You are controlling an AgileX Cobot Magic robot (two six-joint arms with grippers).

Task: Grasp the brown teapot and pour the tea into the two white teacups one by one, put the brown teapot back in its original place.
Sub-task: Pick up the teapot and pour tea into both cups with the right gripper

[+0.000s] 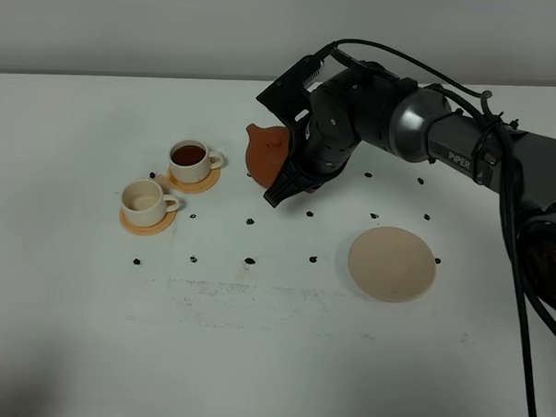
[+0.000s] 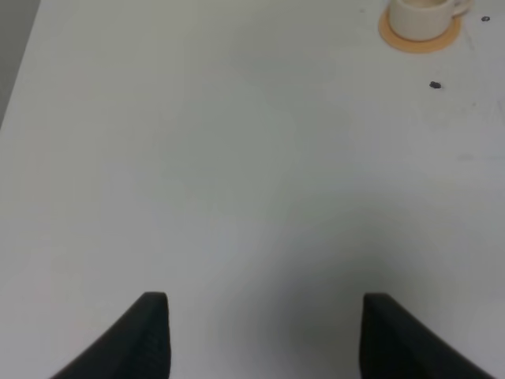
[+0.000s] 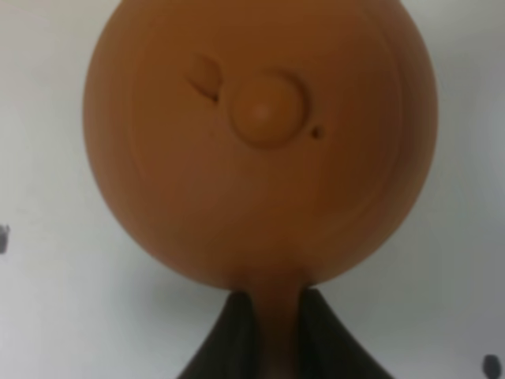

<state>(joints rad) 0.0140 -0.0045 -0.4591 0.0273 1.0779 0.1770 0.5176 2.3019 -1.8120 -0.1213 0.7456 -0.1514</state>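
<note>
Right gripper (image 3: 271, 308): dark jaws clamped on the loop handle of the round matte terracotta clay teapot (image 3: 260, 142), which projects straight ahead of them, its smooth knobbed lid facing back. Left gripper (image 2: 264, 316): jaws apart over bare white tabletop (image 2: 237, 158). A cream cylindrical cup (image 2: 422, 17) on an orange disc coaster (image 2: 394, 35) stands well ahead.

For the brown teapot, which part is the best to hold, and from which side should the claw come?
Grip the loop handle, coming from the side opposite the spout. The body of the brown teapot is round and wide, likely too broad for a pinch, while the handle is a thin strip; the right claw is shut on it this way now.
</note>
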